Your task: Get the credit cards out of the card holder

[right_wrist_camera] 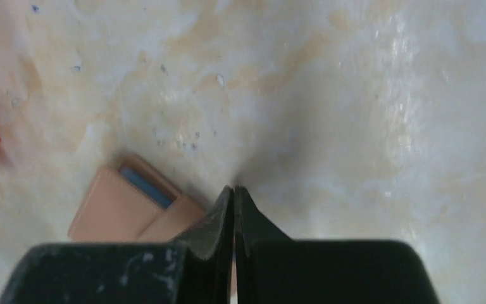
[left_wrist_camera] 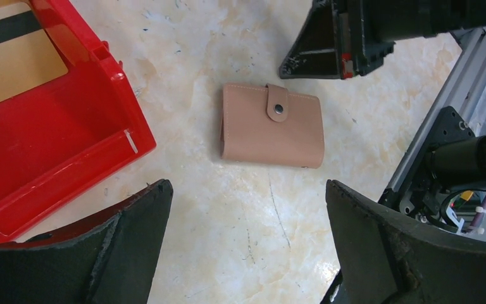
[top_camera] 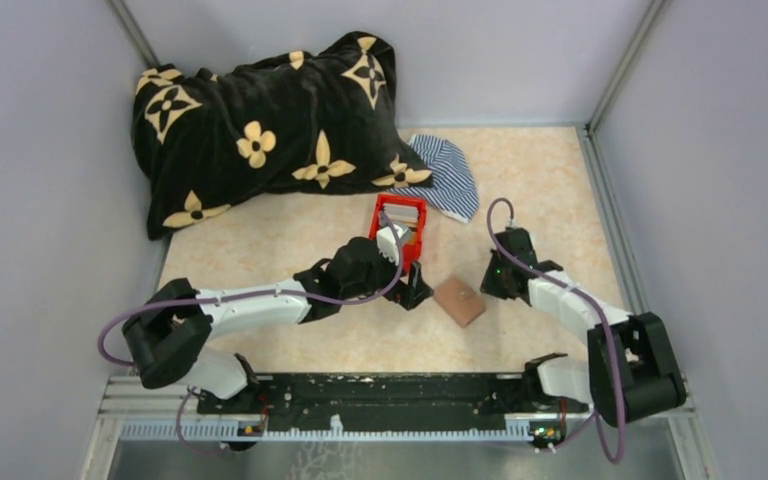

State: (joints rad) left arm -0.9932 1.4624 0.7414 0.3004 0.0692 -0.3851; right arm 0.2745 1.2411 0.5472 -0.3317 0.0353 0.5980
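Pin card holder (left_wrist_camera: 272,125) mid-desk with right gripper (right_wrist_camera: 235,190), jaws together. Lower left gripper (left_wrist_camera: 245,187), jaws wide apart; pop snap tab (left_wrist_camera: 278,103) before pulling credit cards (right_wrist_camera: 145,187)

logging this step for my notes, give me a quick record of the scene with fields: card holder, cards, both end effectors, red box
card holder: closed, tab snapped, lying flat on the table
cards: blue card edge shows inside the holder's open end
left end effector: open, holding nothing, near the holder
right end effector: shut, empty, tips close to the holder
red box: on the table, apart from the holder
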